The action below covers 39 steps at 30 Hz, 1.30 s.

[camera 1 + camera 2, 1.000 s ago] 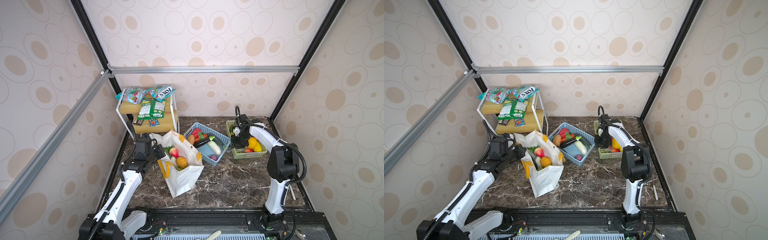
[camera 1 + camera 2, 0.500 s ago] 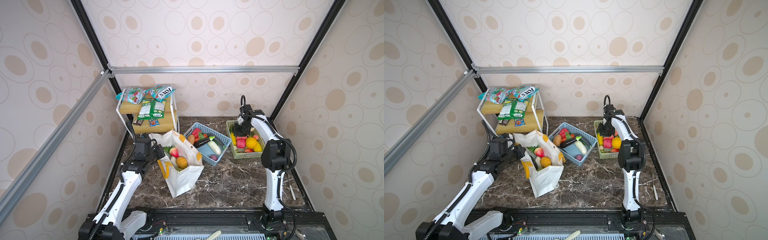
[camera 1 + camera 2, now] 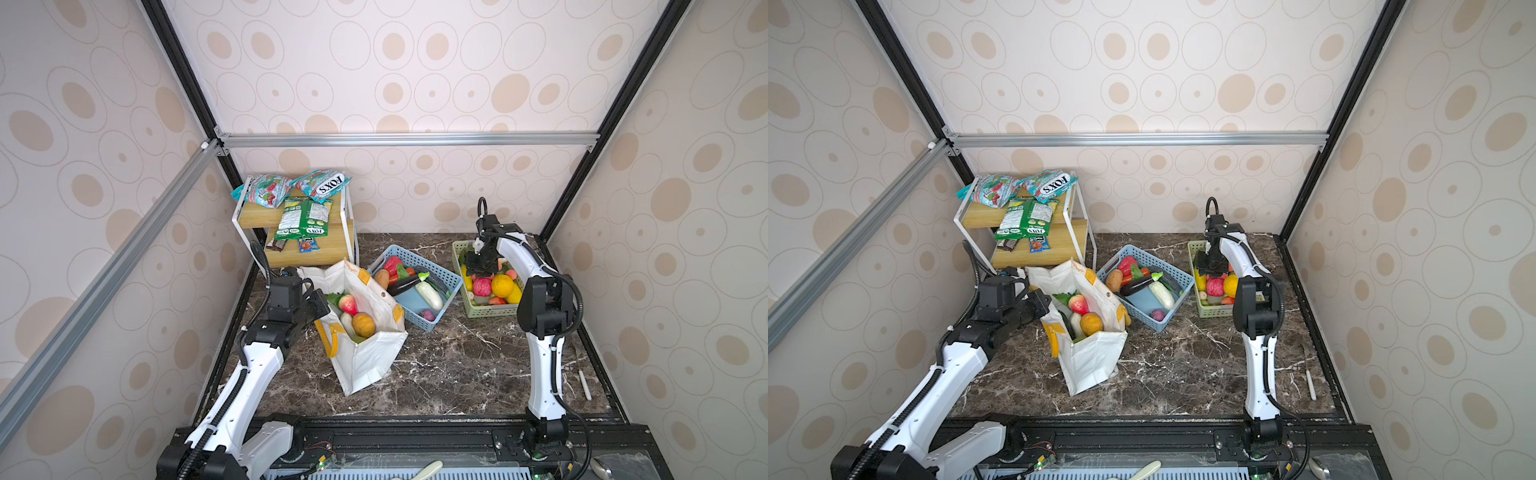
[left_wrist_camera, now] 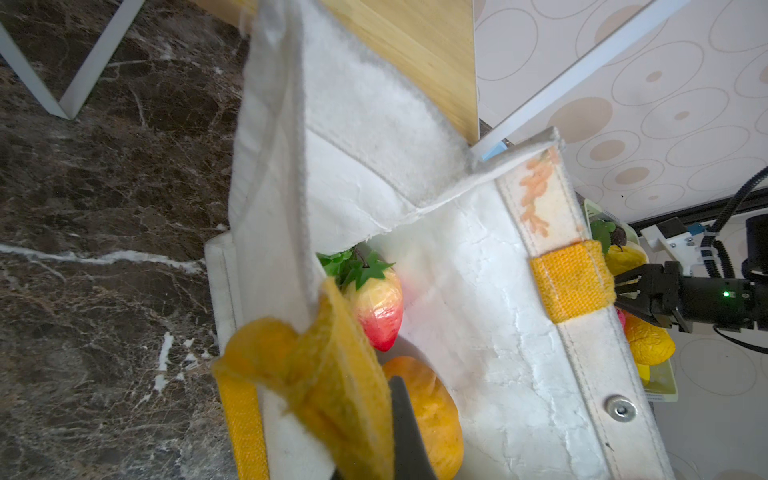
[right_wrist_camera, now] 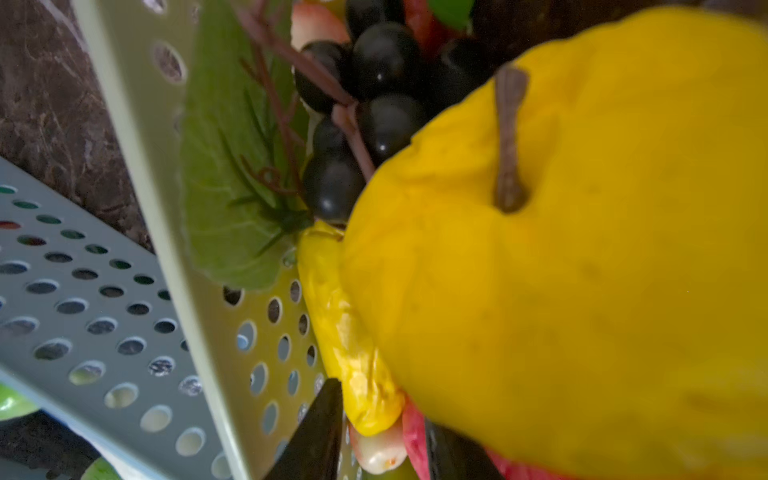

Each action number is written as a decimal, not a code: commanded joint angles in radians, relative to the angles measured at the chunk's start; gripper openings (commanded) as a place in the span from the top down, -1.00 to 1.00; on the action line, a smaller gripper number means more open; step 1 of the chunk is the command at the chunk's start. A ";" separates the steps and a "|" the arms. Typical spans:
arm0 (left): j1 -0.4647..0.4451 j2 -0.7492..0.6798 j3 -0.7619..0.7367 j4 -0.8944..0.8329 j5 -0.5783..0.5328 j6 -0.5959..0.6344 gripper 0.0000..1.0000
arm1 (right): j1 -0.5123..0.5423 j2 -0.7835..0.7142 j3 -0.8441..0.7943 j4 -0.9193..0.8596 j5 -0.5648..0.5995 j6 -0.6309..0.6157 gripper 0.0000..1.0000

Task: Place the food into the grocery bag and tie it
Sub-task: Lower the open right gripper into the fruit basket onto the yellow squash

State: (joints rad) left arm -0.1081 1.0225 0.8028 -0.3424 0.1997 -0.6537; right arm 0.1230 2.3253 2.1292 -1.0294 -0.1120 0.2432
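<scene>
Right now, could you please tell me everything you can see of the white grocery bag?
The grocery bag is a white, boxy, woven-looking tote with yellow-orange handles and a metal snap on its rim. It stands open on the marble table beside the blue basket, holding several toy fruits. The left gripper is shut on its rim by one handle.

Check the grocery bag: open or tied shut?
Open: the grocery bag gapes upward, a peach and an orange fruit showing inside, handles untied, with the left gripper shut on its rim.
</scene>
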 commanded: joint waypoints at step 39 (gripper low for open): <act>0.006 0.008 0.049 0.025 0.006 0.012 1.00 | 0.020 -0.103 -0.160 0.032 -0.029 -0.012 0.41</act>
State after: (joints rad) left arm -0.1081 1.0275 0.8051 -0.3435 0.2039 -0.6537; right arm 0.1364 2.2871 1.9789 -0.9451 -0.1352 0.2428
